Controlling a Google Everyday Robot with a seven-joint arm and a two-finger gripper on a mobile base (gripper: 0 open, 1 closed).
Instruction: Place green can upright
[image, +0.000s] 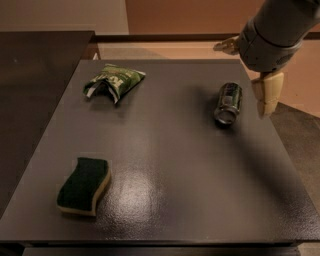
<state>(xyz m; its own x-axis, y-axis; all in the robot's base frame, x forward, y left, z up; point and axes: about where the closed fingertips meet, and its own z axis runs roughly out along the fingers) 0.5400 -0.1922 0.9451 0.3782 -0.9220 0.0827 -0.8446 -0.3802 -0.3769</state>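
The green can (228, 102) lies on its side on the dark table (175, 190) at the right, far part. Its silver end faces the front. My gripper (265, 111) hangs from the grey arm (272, 35) just to the right of the can, near the table's right edge. It is well above the table, apart from the can and holding nothing.
A green-and-white foil snack bag (113, 81) lies at the far left of the table. A dark green sponge with a yellow base (83, 186) lies at the front left. A dark counter (35, 90) stands along the left side. Floor shows to the right.
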